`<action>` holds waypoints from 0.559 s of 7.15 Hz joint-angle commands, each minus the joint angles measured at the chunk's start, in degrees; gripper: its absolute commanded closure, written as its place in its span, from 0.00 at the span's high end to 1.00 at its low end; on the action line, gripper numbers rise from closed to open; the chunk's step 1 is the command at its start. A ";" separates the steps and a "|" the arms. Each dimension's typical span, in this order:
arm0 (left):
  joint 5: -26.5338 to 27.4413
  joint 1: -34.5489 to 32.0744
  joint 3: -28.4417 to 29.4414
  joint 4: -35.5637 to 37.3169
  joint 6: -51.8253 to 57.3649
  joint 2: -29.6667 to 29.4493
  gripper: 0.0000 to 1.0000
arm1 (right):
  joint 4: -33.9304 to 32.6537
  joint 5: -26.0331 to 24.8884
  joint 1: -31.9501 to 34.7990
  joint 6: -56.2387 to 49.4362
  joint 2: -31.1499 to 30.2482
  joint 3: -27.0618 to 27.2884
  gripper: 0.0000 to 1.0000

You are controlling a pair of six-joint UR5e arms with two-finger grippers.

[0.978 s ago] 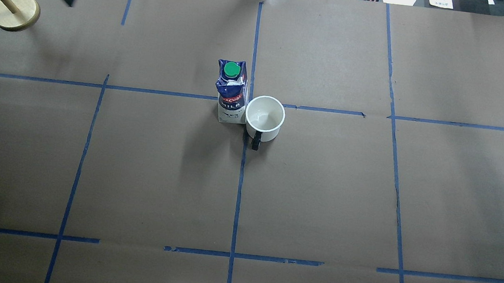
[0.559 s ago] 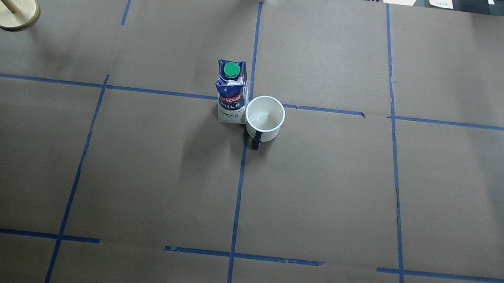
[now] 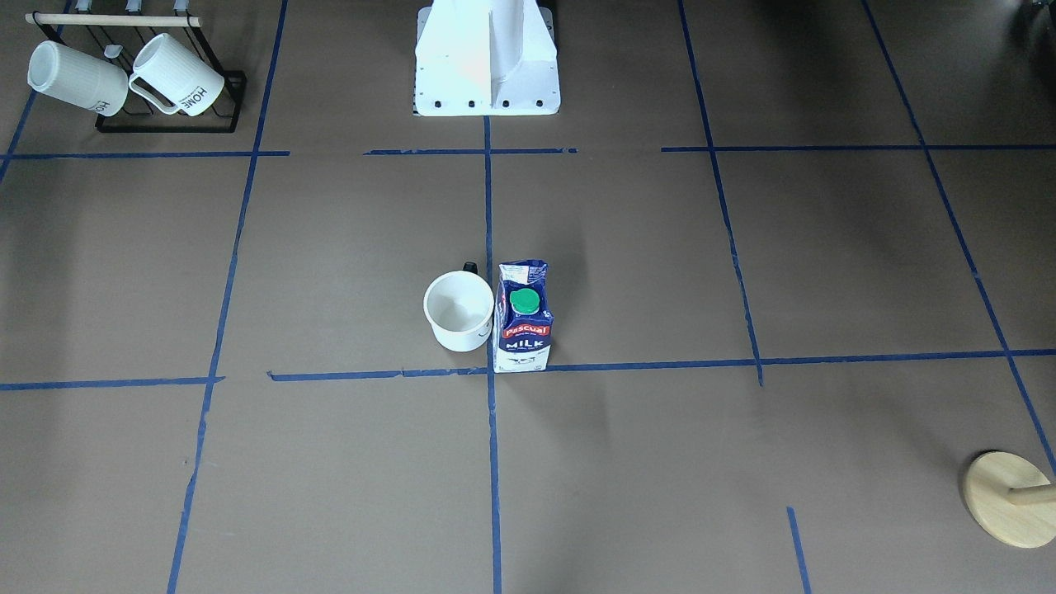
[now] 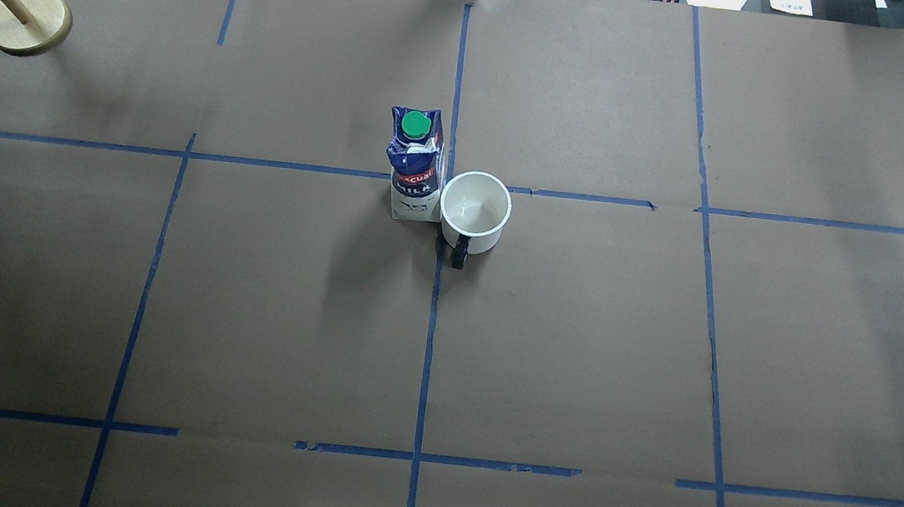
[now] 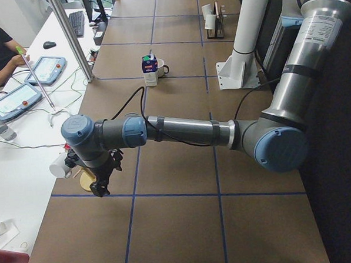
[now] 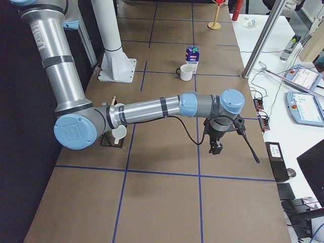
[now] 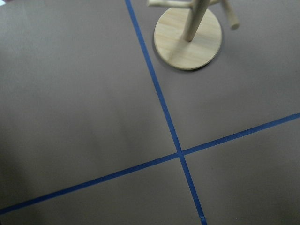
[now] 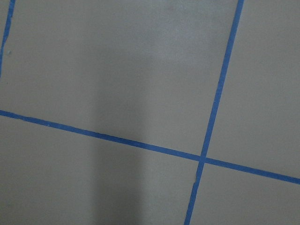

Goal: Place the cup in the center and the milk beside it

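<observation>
Nearest the robot's base, off to its right: a black rack (image 3: 165, 129) on the brown worktop (image 4: 577, 342), with two ribbed white mugs (image 3: 78, 78) hung tilted on it.

Further out, by the center (image 3: 490, 373), the crossing of two blue tape lines: the cup (image 4: 475, 206). Stands upright, mouth up, black handle toward the robot. Sits on the robot's side of the cross line, just right of the long middle line.

Right beside it, on its left: the milk (image 4: 415, 167). Upright too, green cap (image 4: 415, 124) on top, a bit taller than the cup. Touching or a tiny bit apart: cannot tell. Both well away from the two grippers.

Out at the right end of the worktop: the right gripper (image 6: 216, 148). Hangs above the brown paper, pointing down. Seen only from the side, jaws apart.

Farthest off, at the left end: the left gripper (image 5: 99, 187). Hangs high and points down, close to a wooden stand (image 4: 28, 22) with a round base. Seen only from the side as well. Jaws apart, again.
</observation>
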 commanded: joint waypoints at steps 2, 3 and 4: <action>-0.15 0.06 0.06 -0.57 -3.18 0.41 1.00 | 0.18 -1.13 -0.78 0.11 0.10 0.38 1.00; -0.15 0.15 0.06 -0.57 -3.10 0.50 1.00 | 0.45 -1.13 -0.78 0.55 -0.69 -0.75 1.00; -0.15 0.24 -0.20 -0.48 -3.27 0.94 1.00 | 0.62 -1.04 -0.95 0.64 -1.48 -1.81 1.00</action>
